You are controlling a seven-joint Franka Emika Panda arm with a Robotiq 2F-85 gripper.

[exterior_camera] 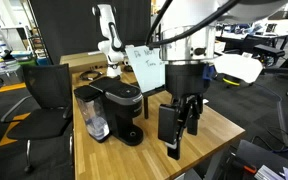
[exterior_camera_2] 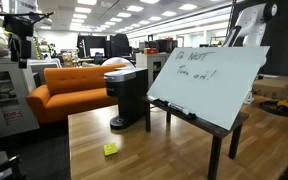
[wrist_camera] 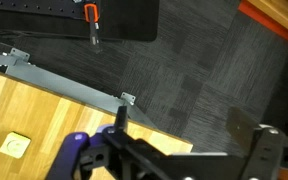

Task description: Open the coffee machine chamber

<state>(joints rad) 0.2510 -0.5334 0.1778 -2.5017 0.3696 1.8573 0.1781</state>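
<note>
The black coffee machine (exterior_camera: 122, 108) stands on the wooden table (exterior_camera: 214, 125), with its clear water tank (exterior_camera: 92, 118) on its side. It also shows in an exterior view (exterior_camera_2: 130, 98). Its rounded chamber lid (exterior_camera: 124, 91) on top looks closed, and shows in an exterior view (exterior_camera_2: 125, 75) too. My gripper (exterior_camera: 182, 124) hangs over the table to the right of the machine, apart from it. In the wrist view the gripper (wrist_camera: 184, 115) is open and empty over the table edge and carpet. The machine is out of the wrist view.
A tilted whiteboard (exterior_camera_2: 209, 78) on a stand sits on the table by the machine, also in an exterior view (exterior_camera: 144, 66). A yellow sticky note (exterior_camera_2: 111, 149) lies on the table and shows in the wrist view (wrist_camera: 17, 146). A black chair (exterior_camera: 46, 100) stands beside the table.
</note>
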